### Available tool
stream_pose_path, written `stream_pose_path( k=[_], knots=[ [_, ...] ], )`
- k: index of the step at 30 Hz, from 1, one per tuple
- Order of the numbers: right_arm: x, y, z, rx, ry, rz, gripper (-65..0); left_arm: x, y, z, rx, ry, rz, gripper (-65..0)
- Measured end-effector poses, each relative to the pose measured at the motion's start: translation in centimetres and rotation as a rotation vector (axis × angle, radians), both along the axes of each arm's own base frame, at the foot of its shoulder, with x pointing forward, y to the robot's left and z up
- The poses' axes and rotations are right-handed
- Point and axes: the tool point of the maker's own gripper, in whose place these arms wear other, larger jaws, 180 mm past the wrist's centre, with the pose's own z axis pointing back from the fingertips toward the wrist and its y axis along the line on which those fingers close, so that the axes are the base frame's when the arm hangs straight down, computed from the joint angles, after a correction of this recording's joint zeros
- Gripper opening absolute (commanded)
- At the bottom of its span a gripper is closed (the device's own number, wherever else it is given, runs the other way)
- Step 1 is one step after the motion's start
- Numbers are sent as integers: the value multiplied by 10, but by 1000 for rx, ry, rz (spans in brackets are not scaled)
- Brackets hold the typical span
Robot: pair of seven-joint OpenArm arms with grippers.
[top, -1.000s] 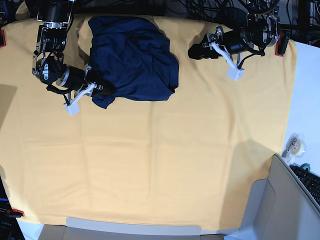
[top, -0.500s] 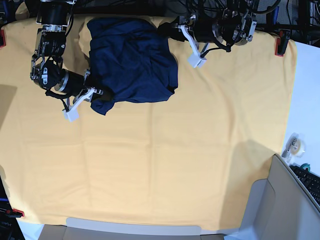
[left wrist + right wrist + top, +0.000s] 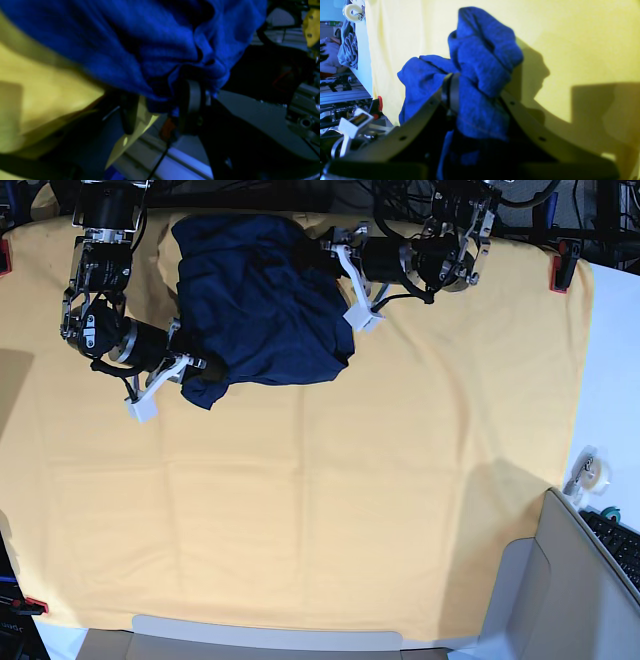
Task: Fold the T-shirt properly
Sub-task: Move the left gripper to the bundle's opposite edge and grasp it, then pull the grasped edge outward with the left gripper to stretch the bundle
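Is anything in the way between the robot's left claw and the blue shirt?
Nothing visible. The left gripper is already at the shirt's edge, jaws open around a fold of it. Only the yellow cloth lies underneath.

Two black arms (image 3: 110, 330), white wrist cam mounts (image 3: 143, 405), grey finger brackets w/ screw holes, black cables

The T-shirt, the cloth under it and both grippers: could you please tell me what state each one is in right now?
T-shirt: crumpled in a heap, not folded, on the far part of the cloth.
Yellow-orange cloth: spread out flat, with faint creases.
Right gripper: shut on a bunched corner of the T-shirt.
Left gripper: jaws apart at the T-shirt's far edge, with fabric between them.
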Motion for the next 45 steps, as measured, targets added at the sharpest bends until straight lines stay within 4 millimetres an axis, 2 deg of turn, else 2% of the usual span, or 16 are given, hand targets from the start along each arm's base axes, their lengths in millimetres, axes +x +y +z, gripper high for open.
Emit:
stream_pose_path(
  k=[9,19,21,25,28,32,35,38,42,45],
  knots=[
    [0,-1,0,-3,0,0,-650,1,-9,-1,-13,6,-40,-383],
    [2,-1,2,-2,-7,-2,-650,-4,-29,-11,-3,37,-188,-395],
    [3,-1,2,0,-7,-2,-650,-4,-30,-12,-8,12,-218,-452],
    [3,0,2,2,-8,-2,-650,-1,-28,-13,-11,-56,-265,-648],
    [5,-5,9,-5,-29,-21,-650,2,-15,-18,15,-59,-262,-646],
    [9,-23,30,-38,-101,-49,-650,14,1,-21,53,-80,-260,-649],
    [6,-40,35,-73,-116,-79,-650,22,10,-20,59,-84,-234,-649],
    [-3,-46,29,-78,-95,-94,-650,30,21,-19,71,-91,-220,-649],
    [-27,-55,13,-61,-35,-138,-650,62,40,-14,145,-155,-229,-649],
    [-48,-60,-1,-70,21,-151,-650,81,44,-12,168,-163,-232,-649]
  ],
)
